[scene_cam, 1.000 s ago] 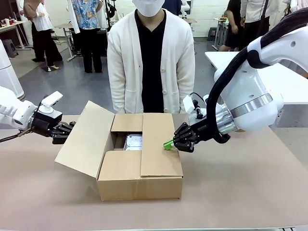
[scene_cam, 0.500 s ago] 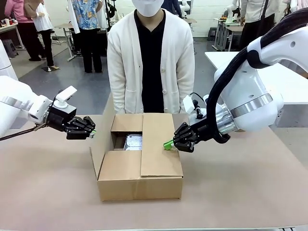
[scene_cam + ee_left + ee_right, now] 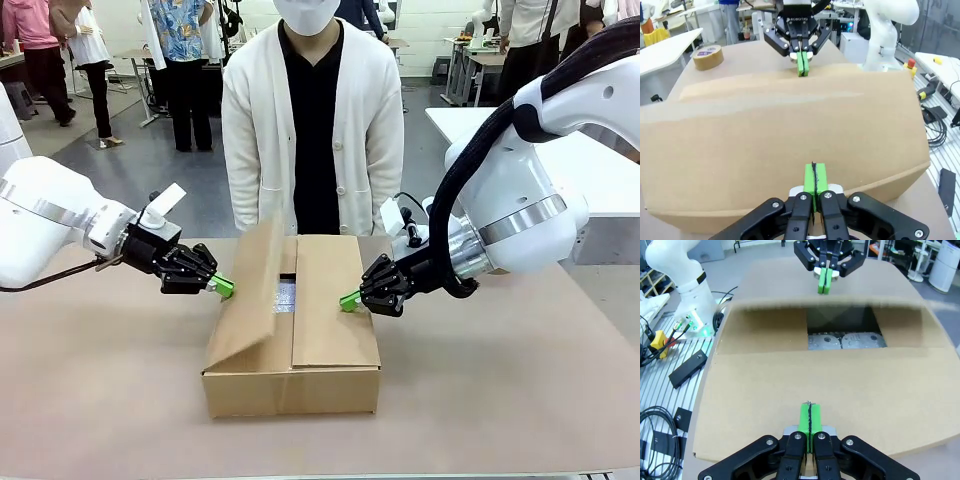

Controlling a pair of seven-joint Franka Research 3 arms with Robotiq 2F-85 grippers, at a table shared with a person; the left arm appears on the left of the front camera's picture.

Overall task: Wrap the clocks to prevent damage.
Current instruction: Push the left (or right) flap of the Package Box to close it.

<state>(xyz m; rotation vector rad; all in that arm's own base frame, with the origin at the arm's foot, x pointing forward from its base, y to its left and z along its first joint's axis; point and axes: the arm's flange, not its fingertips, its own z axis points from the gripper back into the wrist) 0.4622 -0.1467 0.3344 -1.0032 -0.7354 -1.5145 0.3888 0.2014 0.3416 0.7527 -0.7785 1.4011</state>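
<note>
A cardboard box point(image 3: 300, 385) sits mid-table. Its right flap point(image 3: 330, 310) lies flat, and my right gripper point(image 3: 349, 300) is shut with its green tips resting on that flap point(image 3: 790, 390). My left gripper point(image 3: 222, 287) is shut too, its tips pressed against the outside of the left flap point(image 3: 250, 300), which stands tilted over the opening. The left wrist view has my left gripper point(image 3: 814, 181) against this flap point(image 3: 780, 125). Through the remaining gap, the clocks point(image 3: 846, 341) lie inside in silvery wrap.
A person in a white cardigan point(image 3: 312, 120) stands at the far edge, just behind the box. A roll of brown tape point(image 3: 708, 56) lies on the table beyond the box. A white table point(image 3: 600, 170) stands back right. Bare tabletop surrounds the box.
My left gripper has swept rightward, lifting the left flap from splayed outward to standing tilted over the opening. The right gripper has stayed put on the right flap.
</note>
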